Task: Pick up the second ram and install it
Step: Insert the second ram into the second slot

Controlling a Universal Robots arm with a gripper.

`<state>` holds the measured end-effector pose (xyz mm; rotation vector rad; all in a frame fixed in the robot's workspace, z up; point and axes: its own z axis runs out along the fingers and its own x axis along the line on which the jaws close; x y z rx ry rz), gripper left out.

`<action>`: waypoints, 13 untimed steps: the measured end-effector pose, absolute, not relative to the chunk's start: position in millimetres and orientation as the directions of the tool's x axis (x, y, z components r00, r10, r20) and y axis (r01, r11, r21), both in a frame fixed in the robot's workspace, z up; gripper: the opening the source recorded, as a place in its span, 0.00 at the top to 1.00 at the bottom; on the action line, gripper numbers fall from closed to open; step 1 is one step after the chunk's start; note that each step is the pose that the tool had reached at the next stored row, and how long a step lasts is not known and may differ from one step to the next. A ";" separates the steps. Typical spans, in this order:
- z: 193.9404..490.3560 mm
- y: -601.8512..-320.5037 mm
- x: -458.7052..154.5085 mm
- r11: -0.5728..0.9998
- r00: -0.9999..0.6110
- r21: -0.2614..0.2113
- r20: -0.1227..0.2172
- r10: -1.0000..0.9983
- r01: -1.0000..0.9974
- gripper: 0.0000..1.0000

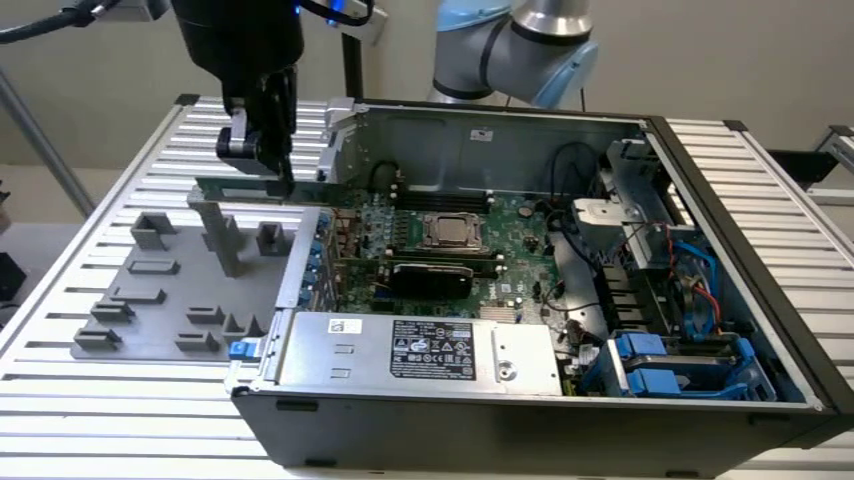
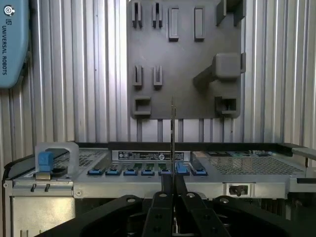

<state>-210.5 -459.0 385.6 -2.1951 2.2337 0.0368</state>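
Observation:
The second ram [image 1: 267, 189], a thin dark-green stick, hangs level in the air above the far edge of the grey tray [image 1: 160, 300], its inner end reaching over the computer case's wall on the exterior view's left. My gripper [image 1: 263, 165] is shut on its upper edge from above. In the wrist view the second ram [image 2: 172, 129] appears edge-on as a thin line running out from between the closed fingers [image 2: 160, 202] of my gripper [image 2: 168, 185]. Beyond it lie a row of blue-latched slots [image 2: 148, 171] along the case edge.
The open computer case [image 1: 534, 400] holds the motherboard [image 1: 514, 230] with its CPU socket [image 1: 454, 232], a power supply [image 1: 414, 348] in front and cables and blue drive bays [image 1: 674, 365] on the exterior view's right. Grey blocks [image 1: 224, 235] rise from the tray. The slatted table [image 1: 80, 400] lies beneath.

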 end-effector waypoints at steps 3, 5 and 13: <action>385.6 -458.7 -196.6 0.017 -0.017 0.010 -0.023 -1.000 -1.000 1.00; 385.5 -458.3 -187.6 0.017 -0.018 0.010 -0.023 -1.000 -1.000 1.00; 385.2 -456.7 -150.8 0.017 -0.018 0.010 -0.023 -1.000 -1.000 1.00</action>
